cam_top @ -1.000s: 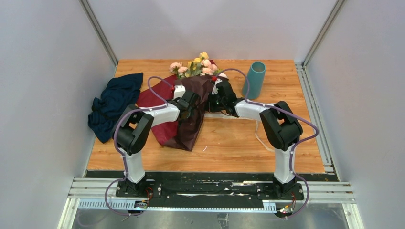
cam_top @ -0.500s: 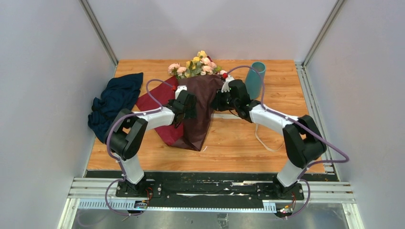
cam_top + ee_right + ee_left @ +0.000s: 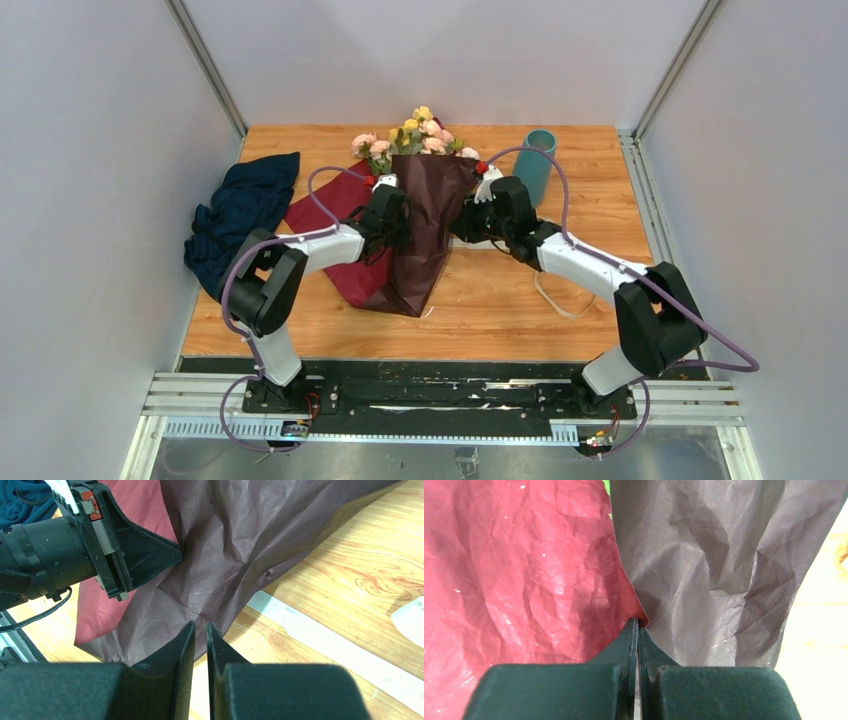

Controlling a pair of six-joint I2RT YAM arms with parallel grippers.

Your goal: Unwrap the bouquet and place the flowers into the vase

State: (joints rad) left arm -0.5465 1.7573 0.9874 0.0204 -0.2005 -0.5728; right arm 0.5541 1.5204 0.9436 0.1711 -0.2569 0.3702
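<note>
The bouquet lies at the back middle of the table, and its flowers (image 3: pixel 412 136), pink and yellow roses, point to the far edge. Its dark maroon wrapping paper (image 3: pixel 425 225) is spread out toward me over a red sheet (image 3: pixel 335 210). My left gripper (image 3: pixel 388 207) is shut, pinching a fold where red and dark paper meet (image 3: pixel 638 624). My right gripper (image 3: pixel 470 222) sits at the paper's right edge (image 3: pixel 200 625) with its jaws a narrow slit apart and nothing between them. The teal vase (image 3: pixel 536 163) stands upright just behind the right arm.
A dark navy cloth (image 3: pixel 240 215) is heaped at the table's left edge. A beige ribbon (image 3: pixel 550 295) lies loose on the wood under the right arm. A white strip (image 3: pixel 320 635) runs across the table beside the paper. Grey walls close in both sides.
My left gripper has shut on the paper. The right arm has risen and moved slightly right, the dark paper has spread rightward with it, and its jaws have parted slightly.
</note>
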